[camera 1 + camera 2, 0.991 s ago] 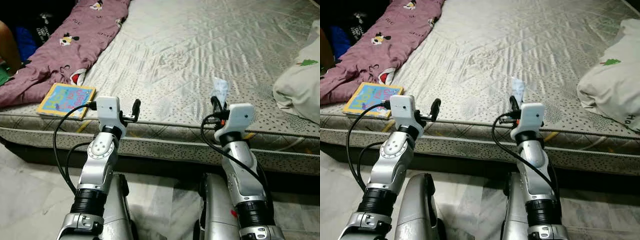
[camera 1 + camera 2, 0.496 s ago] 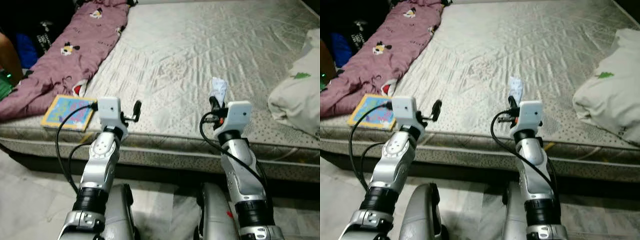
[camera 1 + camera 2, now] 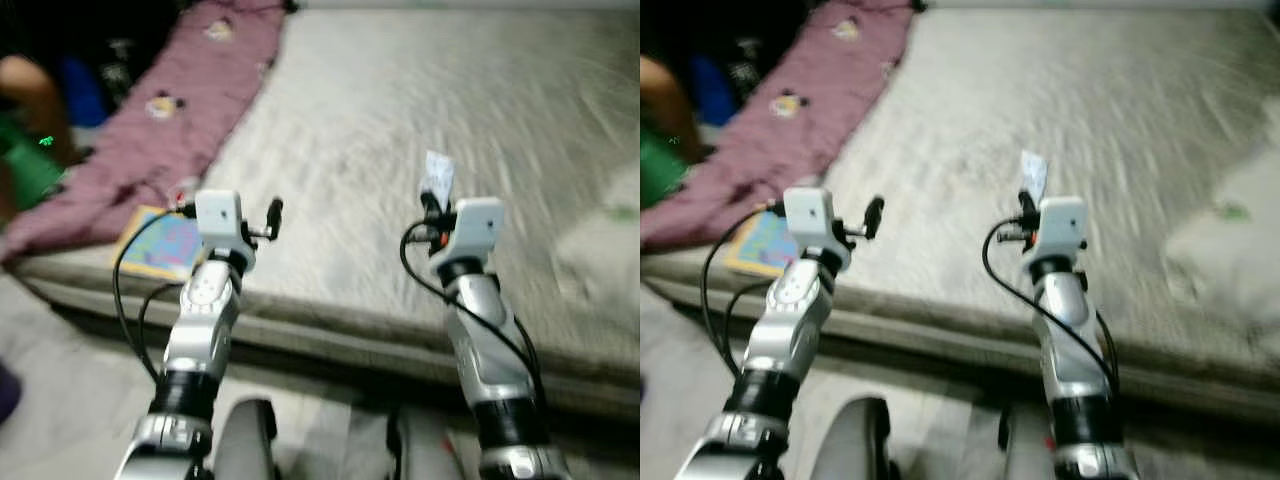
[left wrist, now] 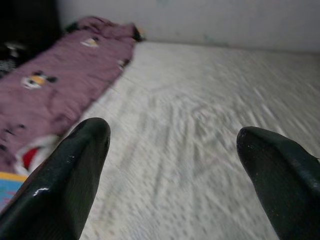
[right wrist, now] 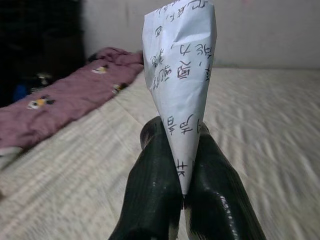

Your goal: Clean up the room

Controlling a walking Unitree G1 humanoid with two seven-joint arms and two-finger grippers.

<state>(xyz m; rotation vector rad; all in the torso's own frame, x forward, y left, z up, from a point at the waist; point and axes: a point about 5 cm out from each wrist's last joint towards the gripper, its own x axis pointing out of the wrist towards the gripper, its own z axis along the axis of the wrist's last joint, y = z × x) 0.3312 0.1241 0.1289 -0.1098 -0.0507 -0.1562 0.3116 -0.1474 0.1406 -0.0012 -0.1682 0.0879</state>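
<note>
Partly done, by the look of it. Right gripper (image 5: 182, 200) up over the near edge of the bed (image 3: 400, 120), fingers (image 5: 155, 195) pressed tight on a slip of paper (image 5: 181, 75) that sticks up between them. Paper off the bed but not yet put away. Left gripper (image 4: 172, 165) also over the near edge, fingers wide apart, holding nothing. Still to tidy: a book (image 3: 165, 243) at the bed's near left corner, a purple blanket (image 3: 170, 110) along the left edge, something white (image 3: 1230, 250) at the right edge. No bin or basket to be seen. Head pictures blurry, so the white thing hard to tell. Writing on the paper in Chinese characters. Somebody's leg (image 3: 35, 90) cut off at the far left.
</note>
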